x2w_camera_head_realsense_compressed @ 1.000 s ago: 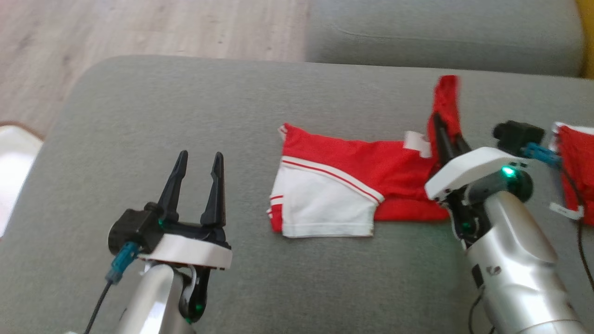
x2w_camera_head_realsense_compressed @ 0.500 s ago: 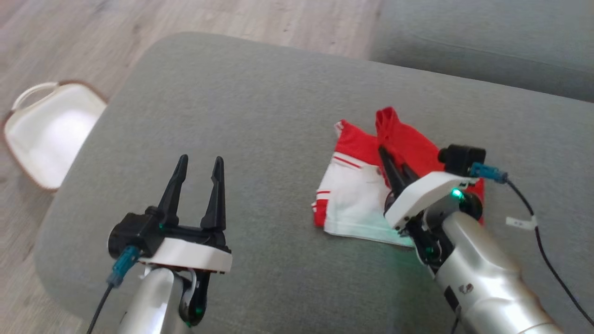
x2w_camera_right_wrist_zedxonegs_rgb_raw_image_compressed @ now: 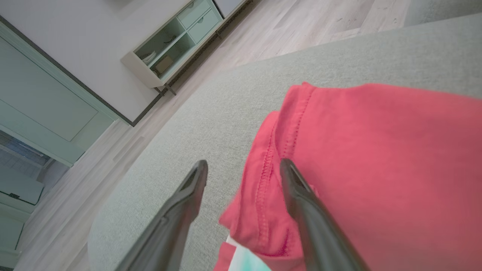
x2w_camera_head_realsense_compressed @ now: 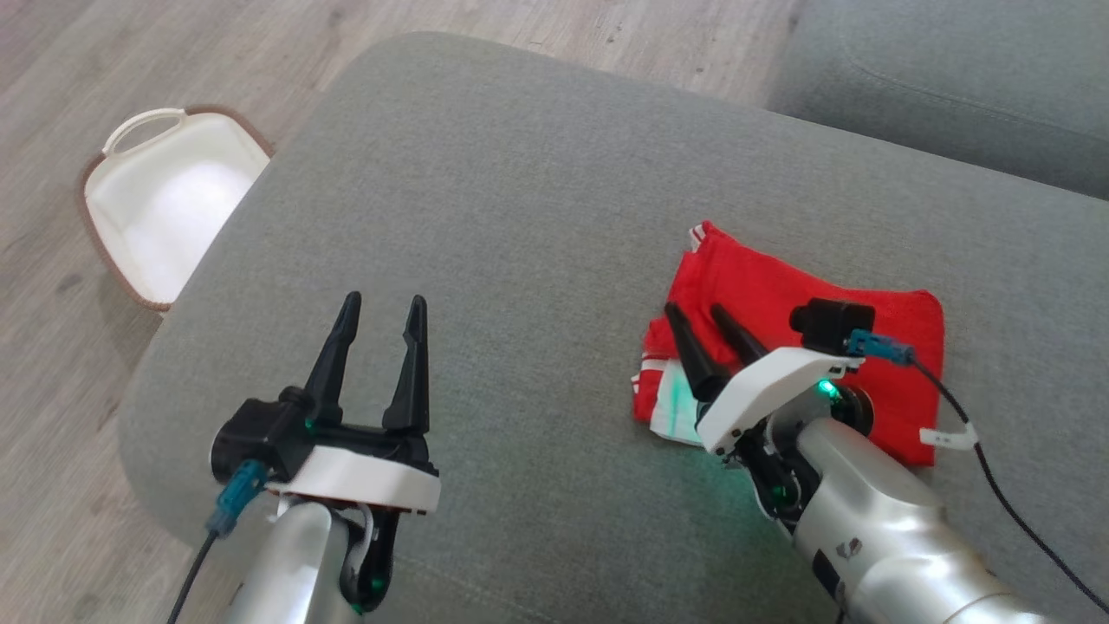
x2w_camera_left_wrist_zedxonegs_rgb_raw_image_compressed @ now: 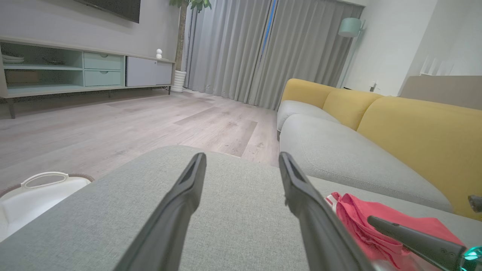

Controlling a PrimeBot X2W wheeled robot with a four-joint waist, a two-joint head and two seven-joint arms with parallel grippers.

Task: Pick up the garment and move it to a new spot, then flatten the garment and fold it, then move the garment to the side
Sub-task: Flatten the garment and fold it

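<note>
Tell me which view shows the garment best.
Head view: the garment lies folded, nearly whole, its near edge behind the right gripper. Right wrist view gives a close corner; left wrist view, a low sliver.

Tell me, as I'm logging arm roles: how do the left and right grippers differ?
The left gripper hovers over bare cushion, apart from the garment; the right gripper is at the garment's folded edge. Nothing lies between the left gripper's jaws; red hem lies between the right gripper's. The left gripper points straight up the head view; the right gripper leans left. Both are open, neither gripping.
</note>
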